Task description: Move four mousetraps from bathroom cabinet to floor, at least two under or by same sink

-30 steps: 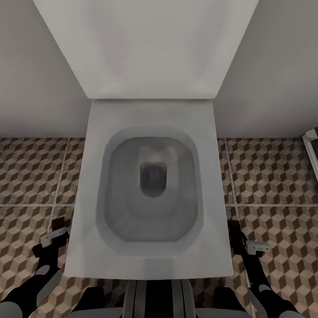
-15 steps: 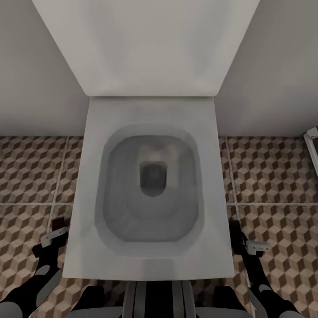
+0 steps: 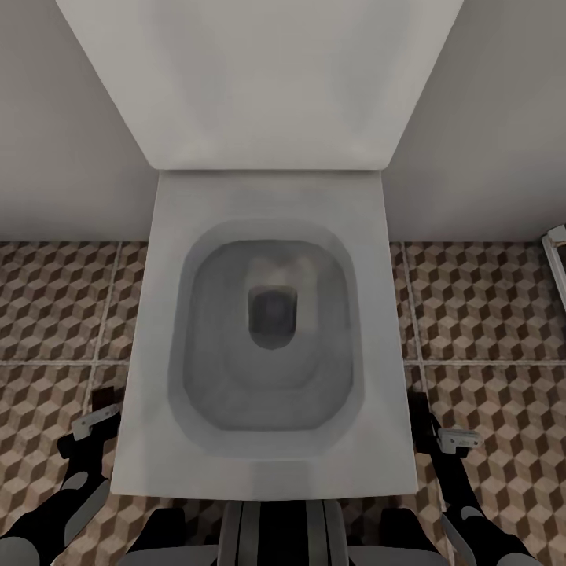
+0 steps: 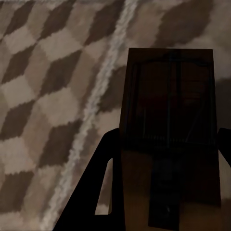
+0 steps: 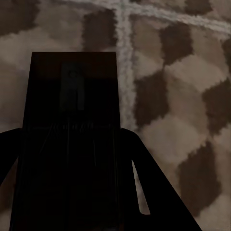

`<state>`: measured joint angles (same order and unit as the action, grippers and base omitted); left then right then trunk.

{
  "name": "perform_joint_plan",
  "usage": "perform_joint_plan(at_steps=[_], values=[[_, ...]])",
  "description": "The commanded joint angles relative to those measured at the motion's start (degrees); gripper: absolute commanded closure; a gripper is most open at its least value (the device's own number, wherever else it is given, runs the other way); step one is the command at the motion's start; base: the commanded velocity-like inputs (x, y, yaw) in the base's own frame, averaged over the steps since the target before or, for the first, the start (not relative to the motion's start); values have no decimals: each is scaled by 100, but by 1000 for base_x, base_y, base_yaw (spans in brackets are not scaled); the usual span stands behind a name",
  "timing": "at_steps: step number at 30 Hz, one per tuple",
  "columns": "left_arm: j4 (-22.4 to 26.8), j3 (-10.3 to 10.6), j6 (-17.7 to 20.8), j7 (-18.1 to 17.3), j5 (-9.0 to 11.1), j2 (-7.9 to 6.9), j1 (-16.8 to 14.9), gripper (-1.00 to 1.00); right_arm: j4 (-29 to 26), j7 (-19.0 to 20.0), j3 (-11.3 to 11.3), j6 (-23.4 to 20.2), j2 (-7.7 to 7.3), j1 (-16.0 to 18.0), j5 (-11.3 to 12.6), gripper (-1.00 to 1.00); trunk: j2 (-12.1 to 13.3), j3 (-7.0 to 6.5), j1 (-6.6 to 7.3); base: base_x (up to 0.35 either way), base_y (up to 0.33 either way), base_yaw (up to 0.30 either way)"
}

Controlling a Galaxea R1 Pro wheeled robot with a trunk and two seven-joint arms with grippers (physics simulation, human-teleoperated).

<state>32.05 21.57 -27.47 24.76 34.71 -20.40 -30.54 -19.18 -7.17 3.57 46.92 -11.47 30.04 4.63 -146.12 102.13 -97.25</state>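
Head view: white toilet, lid up against the pale wall, takes the middle; bathroom floor of cube-pattern tiles lies on both sides.
Left gripper: low beside the toilet's left edge, near the floor; from here its load cannot be made out.
Right gripper: low beside the toilet's right edge, mirrored pose; load likewise unreadable from above.
Left wrist view: a mousetrap, flat brown board with dark wire parts, sits between the dark fingers, which close on its sides; tiles and a pale grout line lie beyond it.
Right wrist view: a second mousetrap clamped between the fingers the same way, in deep shadow, tiles behind.
Far right edge, head view: a white-framed fixture, cut off, identity unclear.
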Motion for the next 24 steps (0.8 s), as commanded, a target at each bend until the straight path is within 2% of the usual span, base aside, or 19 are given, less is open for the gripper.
perform_joint_plan(at_steps=[1,15,24], values=[[3,49,-21,50,27,-8,-4,100,2,5,39,19,-4,2,65,100,-1,3,1,0,0,0],[3,49,-21,50,27,-7,-4,100,2,-1,37,33,-21,2,65,100,-1,3,1,0,0,0],[3,49,-36,71,27,-26,-4,100,16,-4,30,222,-42,-4,85,100,-1,3,1,0,0,0]])
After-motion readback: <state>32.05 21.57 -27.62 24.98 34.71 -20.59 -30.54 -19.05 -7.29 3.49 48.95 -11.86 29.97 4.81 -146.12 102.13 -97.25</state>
